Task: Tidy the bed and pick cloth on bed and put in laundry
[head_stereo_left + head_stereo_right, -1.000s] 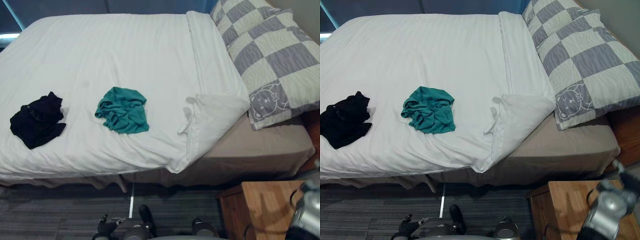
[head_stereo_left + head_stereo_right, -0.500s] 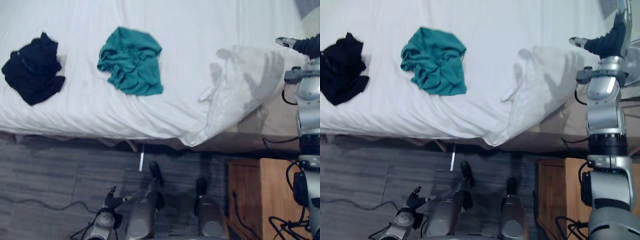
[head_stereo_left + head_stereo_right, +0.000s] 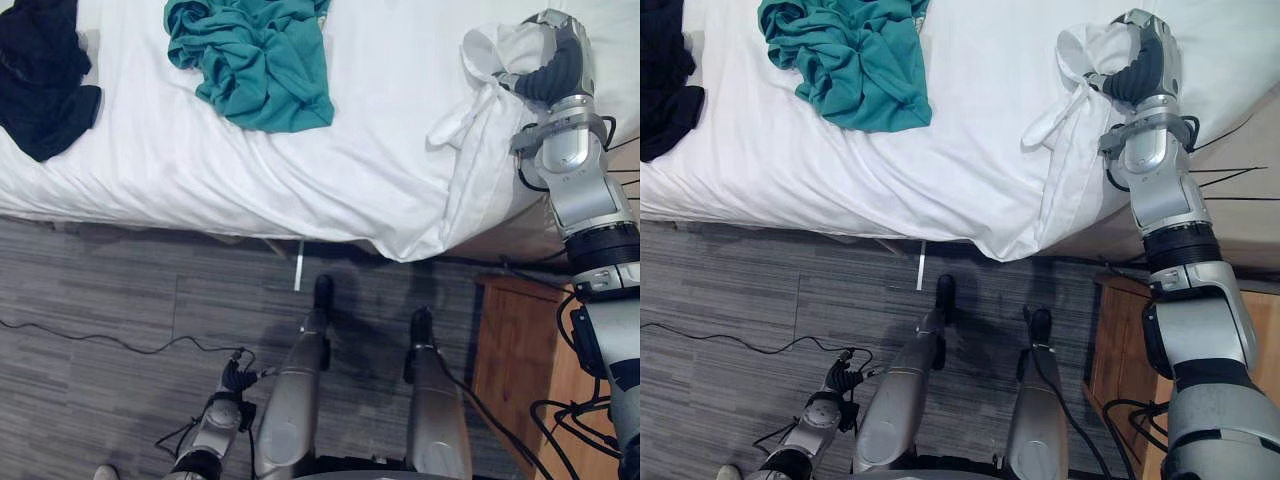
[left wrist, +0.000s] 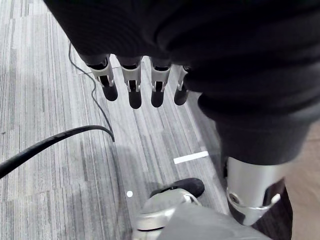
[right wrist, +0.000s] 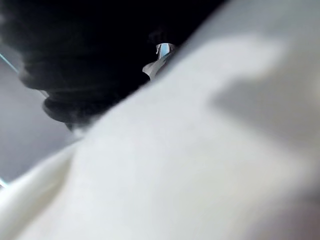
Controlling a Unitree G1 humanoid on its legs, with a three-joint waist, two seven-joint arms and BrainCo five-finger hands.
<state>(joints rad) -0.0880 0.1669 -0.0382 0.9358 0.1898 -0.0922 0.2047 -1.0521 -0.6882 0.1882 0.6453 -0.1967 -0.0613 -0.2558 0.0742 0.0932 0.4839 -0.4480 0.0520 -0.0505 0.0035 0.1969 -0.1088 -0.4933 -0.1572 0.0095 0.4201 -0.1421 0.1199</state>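
Observation:
A crumpled teal cloth [image 3: 258, 62] lies on the white duvet [image 3: 200, 170] near the bed's front edge. A black cloth [image 3: 40, 80] is bunched to its left. My right hand [image 3: 553, 62] reaches over the bed's right corner, its fingers curled on the folded-back duvet corner [image 3: 488, 60], which is bunched and lifted. In the right wrist view the white duvet fabric [image 5: 200, 150] presses close against the hand. My left hand [image 4: 129, 87] hangs low by my side over the floor, fingers straight and holding nothing.
A wooden nightstand [image 3: 520, 345] stands at the lower right, beside the bed's corner. Grey striped carpet [image 3: 120, 330] runs along the bed's front edge, with a short white tape mark [image 3: 298, 272] on it.
The camera has tilted down, so the bed has slid up the picture. My right hand has come onto the folded duvet corner and bunched it up. The cloths lie as before.

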